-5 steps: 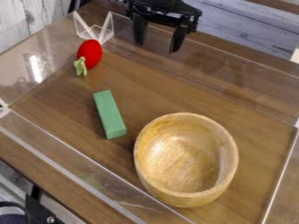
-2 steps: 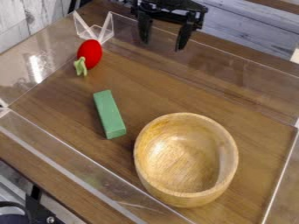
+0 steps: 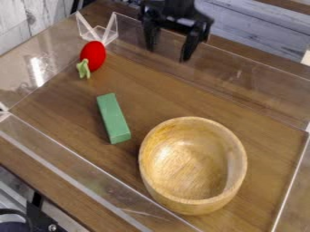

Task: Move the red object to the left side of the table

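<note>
1. Camera: the gripper (image 3: pixel 169 51) gapes wide, holding nothing.
2. The red toy (image 3: pixel 92 55) lies beyond its fingers, toward the picture's left.
3. Probably light, smooth, apt to roll; best pinched across its round middle, clear of the stem (image 3: pixel 83 69).

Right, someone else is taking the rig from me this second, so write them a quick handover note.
Hand: the black two-fingered hand is open and holds nothing, at the far side of the table.
Job's things: the small round bright-red toy fruit with a yellow-green stem lies near the far-left corner in this view, on the dark brown wood-grain table.
Done: the fruit already sits at the picture's left.
Left: probably just confirm which side counts as left.
</note>
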